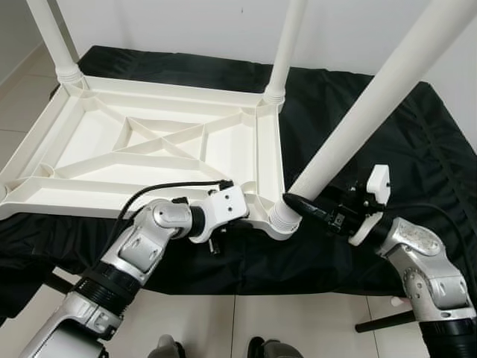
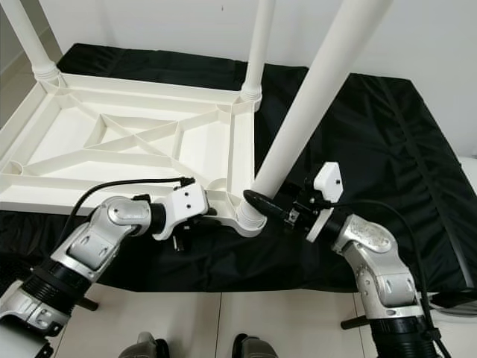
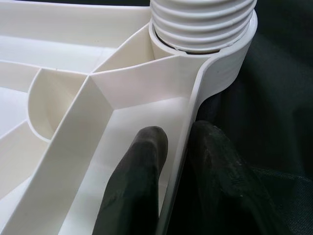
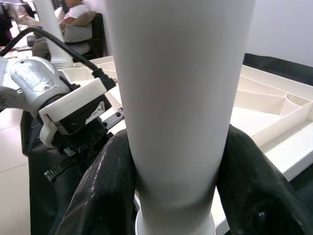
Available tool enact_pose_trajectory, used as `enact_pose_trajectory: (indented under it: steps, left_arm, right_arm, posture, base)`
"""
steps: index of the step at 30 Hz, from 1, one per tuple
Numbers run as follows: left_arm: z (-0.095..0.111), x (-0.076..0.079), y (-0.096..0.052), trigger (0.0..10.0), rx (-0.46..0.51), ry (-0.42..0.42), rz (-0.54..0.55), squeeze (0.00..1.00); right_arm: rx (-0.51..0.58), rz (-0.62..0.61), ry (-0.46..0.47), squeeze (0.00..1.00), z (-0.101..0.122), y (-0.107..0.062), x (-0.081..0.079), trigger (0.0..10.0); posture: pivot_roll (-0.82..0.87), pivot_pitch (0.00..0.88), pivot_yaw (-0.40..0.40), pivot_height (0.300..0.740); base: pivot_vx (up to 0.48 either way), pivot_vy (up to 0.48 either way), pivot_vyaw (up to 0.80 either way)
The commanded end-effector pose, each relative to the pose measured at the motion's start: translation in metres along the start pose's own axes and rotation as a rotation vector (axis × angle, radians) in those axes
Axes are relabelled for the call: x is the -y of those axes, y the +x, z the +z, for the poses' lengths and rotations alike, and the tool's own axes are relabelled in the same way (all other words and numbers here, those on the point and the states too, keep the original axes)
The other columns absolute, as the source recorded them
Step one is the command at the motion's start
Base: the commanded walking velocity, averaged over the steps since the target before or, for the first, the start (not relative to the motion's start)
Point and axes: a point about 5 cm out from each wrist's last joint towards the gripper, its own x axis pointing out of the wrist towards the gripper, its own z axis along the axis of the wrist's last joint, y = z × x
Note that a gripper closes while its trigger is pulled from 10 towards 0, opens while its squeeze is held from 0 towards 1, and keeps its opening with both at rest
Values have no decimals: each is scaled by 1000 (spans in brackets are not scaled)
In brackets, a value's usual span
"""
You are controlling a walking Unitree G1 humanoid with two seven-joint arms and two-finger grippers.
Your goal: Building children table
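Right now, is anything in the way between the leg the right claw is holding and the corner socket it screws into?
Nothing visible. The right claw grips the white leg just above its base, which already sits in the corner socket of the upturned tabletop. The left claw pinches the tabletop's rim beside that socket, clear of the joint.

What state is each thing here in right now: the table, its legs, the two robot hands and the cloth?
Table top: upside down on the cloth, ribbed underside up.
Near leg: seated in its corner socket, leaning, thread still showing.
Two far legs: standing upright in their sockets.
Left gripper: shut on the table top's rim beside the socket.
Right gripper: shut on the near leg, close to its base.
Black cloth: spread out, wrinkled.
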Motion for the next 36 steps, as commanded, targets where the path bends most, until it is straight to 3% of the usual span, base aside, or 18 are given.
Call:
enact_pose_trajectory:
  steps: [1, 10, 17, 31, 36]
  left_arm:
    - [15, -11, -6, 10000, 30, 62, 72, 0]
    - [16, -11, -7, 10000, 31, 61, 73, 0]
    - [17, -11, -8, 10000, 30, 61, 77, 0]
    - [18, -11, -8, 10000, 31, 67, 79, 0]
    - [19, -12, -7, 10000, 35, 71, 78, 0]
  right_arm:
    - [-136, 80, 102, 0, -34, -1, -13, 10000]
    - [-180, 102, 51, 0, -41, 3, -2, 10000]
    - [-185, 99, 50, 0, -45, 6, -3, 10000]
    - [-167, -19, 88, 0, -54, -2, -4, 10000]
    - [-142, -128, 97, 0, -55, -5, 0, 10000]
  posture:
    - [-57, 172, -19, 740]
    - [-52, 180, -21, 740]
    - [-44, 183, -28, 740]
    - [-54, 175, -26, 740]
    - [-60, 168, -24, 740]
  base:
    - [0, 0, 0]
    - [0, 0, 0]
    - [0, 0, 0]
    - [0, 0, 0]
    - [0, 0, 0]
